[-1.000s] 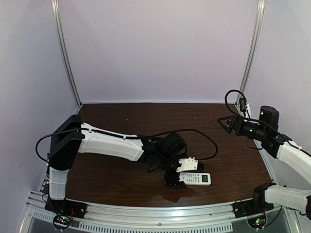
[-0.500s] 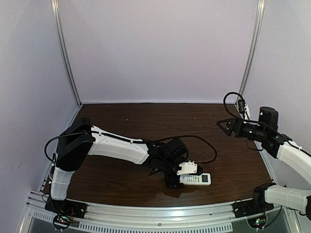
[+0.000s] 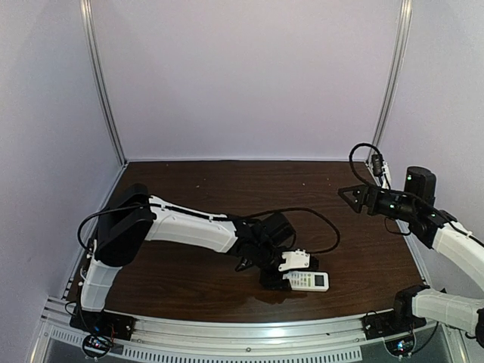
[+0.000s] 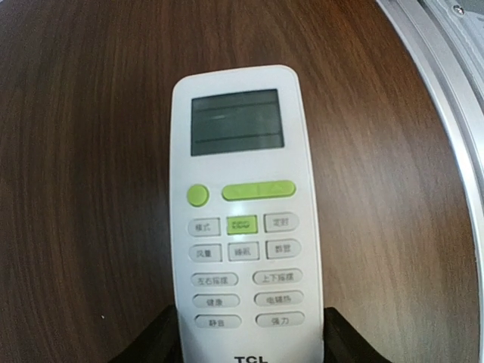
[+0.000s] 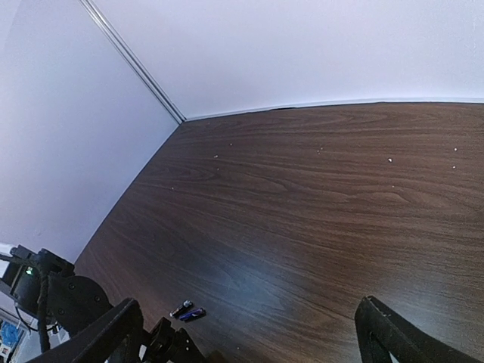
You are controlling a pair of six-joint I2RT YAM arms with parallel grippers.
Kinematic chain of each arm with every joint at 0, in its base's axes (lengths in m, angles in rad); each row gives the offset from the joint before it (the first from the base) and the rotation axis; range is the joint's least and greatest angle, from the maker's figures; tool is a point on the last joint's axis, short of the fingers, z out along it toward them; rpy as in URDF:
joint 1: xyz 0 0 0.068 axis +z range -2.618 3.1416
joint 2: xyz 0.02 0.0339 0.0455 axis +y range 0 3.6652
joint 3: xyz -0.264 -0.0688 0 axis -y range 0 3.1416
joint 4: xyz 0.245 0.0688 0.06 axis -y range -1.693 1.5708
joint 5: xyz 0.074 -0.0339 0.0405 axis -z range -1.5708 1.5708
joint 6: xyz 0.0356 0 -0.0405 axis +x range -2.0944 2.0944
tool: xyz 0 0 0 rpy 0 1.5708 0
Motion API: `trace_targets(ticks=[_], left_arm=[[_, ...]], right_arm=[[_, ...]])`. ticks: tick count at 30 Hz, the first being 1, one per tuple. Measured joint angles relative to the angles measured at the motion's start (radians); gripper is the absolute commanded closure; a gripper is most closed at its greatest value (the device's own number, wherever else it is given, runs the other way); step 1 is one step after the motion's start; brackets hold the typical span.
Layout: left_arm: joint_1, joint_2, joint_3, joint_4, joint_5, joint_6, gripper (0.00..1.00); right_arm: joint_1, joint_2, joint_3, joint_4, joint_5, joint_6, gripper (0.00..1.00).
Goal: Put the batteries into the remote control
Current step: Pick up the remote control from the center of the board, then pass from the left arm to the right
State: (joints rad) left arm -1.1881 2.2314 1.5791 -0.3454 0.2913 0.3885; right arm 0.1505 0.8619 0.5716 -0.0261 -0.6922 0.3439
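Clamped remote (image 4: 246, 219) face-up at its lower end in left gripper (image 4: 249, 333), near table's (image 3: 189, 181) front edge, long axis straight out from jaws. Showed batteries (image 5: 187, 311) lying loose, probably nearer left arm (image 3: 189, 227); held right gripper (image 5: 249, 306) spread, raised aside.

TCL on remote control (image 4: 243, 219), Chinese button labels

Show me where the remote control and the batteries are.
remote control (image 4: 242, 224), left wrist view, on its square green middle button.
batteries (image 5: 194, 313), right wrist view, on the purple-blue one's body.
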Motion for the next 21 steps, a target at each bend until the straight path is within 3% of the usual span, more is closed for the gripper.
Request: trace_targets(ticks=[6, 12, 21], left_arm=[[0.033, -0.035, -0.034, -0.016, 0.022, -0.013, 0.50], [0.087, -0.188, -0.097, -0.052, 0.074, -0.035, 0.52], [0.253, -0.555, -0.255, -0.102, 0.189, -0.154, 0.51]], right_arm=[[0.000, -0.005, -0.015, 0.016, -0.031, 0.003, 0.00], [0.010, -0.021, -0.023, 0.064, -0.094, 0.014, 0.02], [0.253, -0.079, -0.036, 0.126, -0.115, -0.024, 0.07]])
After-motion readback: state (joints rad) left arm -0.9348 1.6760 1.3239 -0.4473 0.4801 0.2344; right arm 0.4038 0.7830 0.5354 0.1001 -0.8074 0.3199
